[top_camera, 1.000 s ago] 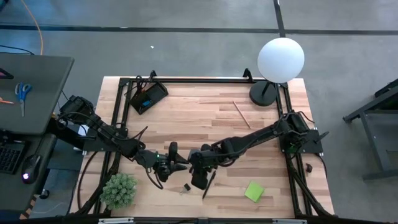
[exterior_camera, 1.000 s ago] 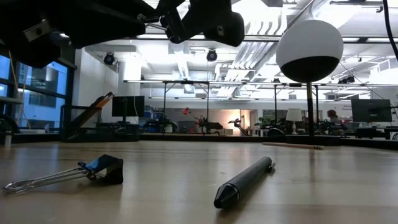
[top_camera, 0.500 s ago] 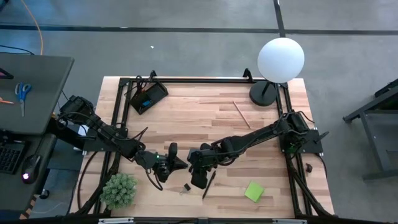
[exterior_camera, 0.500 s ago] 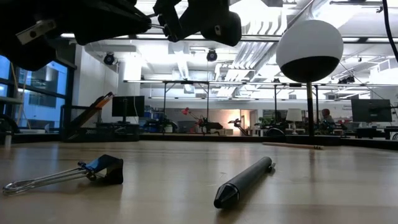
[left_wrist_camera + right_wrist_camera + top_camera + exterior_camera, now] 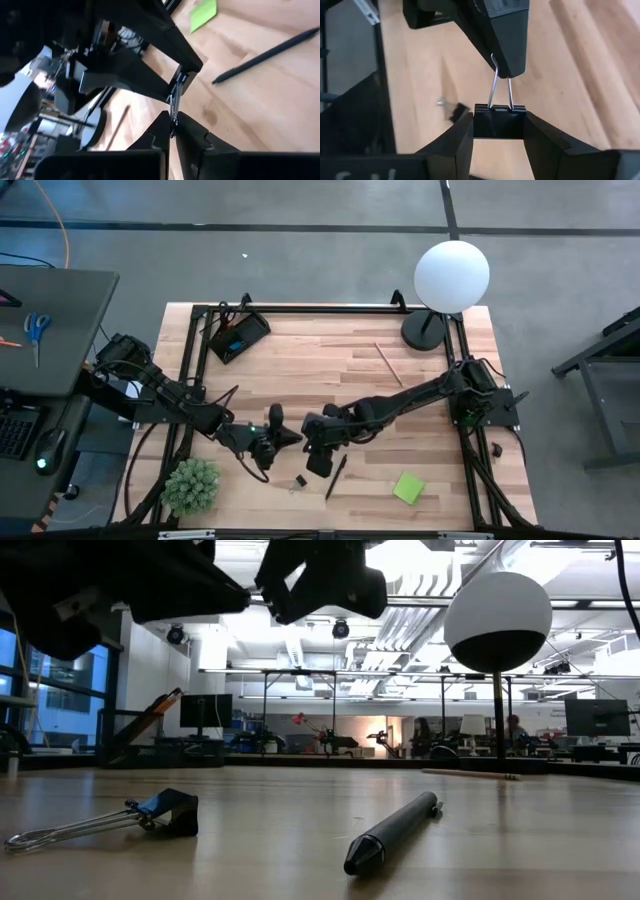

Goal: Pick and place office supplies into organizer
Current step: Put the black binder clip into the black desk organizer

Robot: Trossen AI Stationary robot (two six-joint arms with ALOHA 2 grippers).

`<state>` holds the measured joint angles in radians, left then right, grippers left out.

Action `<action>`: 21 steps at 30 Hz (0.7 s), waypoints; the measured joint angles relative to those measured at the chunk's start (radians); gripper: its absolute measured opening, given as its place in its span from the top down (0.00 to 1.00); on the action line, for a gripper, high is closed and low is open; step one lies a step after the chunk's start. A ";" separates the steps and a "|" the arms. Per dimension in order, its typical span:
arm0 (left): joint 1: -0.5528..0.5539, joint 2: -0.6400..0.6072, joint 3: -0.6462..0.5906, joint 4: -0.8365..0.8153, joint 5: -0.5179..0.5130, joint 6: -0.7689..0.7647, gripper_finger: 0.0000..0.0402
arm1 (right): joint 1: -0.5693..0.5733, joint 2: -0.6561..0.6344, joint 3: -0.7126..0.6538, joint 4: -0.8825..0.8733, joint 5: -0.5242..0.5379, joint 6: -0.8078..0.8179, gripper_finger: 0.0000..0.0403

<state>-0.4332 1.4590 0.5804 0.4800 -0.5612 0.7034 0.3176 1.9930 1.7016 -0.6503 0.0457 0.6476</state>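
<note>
Right wrist view gives us the clearest look: our right gripper has its jaws clamped on the black body of a binder clip, while our left gripper has its jaws clenched on that clip's wire handles. Both grippers hold the same clip in the air, over the front middle of the desk; in the left wrist view the left jaws pinch the thin wire just under the right gripper's fingers.

On the desk below them lie a second clip and a black pen, close together near the front edge, with a green pad further along that edge toward the right. A pencil lies nearer the back right, by the lamp. The organizer sits at the back left corner, well apart from the held clip. A plant stands at the front left corner.
</note>
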 joint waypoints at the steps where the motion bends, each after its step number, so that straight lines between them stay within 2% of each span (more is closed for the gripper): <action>1: 0.000 0.000 0.000 -0.008 -0.010 -0.003 0.99 | 0.000 0.000 0.000 -0.004 0.006 -0.001 0.65; 8: 0.000 -0.048 0.002 -0.132 -0.058 -0.111 1.00 | -0.001 0.000 0.001 -0.031 0.038 0.006 0.60; 13: 0.003 -0.139 0.000 -0.308 -0.165 -0.176 1.00 | 0.011 0.004 -0.004 -0.123 -0.020 0.046 0.52; 17: 0.000 -0.218 0.000 -0.434 -0.227 -0.239 1.00 | 0.016 0.001 -0.003 -0.210 0.003 0.081 0.48; 21: 0.003 -0.283 0.000 -0.561 -0.354 -0.331 1.00 | 0.027 0.001 -0.003 -0.248 0.038 0.115 0.44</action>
<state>-0.4301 1.1759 0.5808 -0.0807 -0.9148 0.3722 0.3444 1.9942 1.6989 -0.8981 0.0841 0.7629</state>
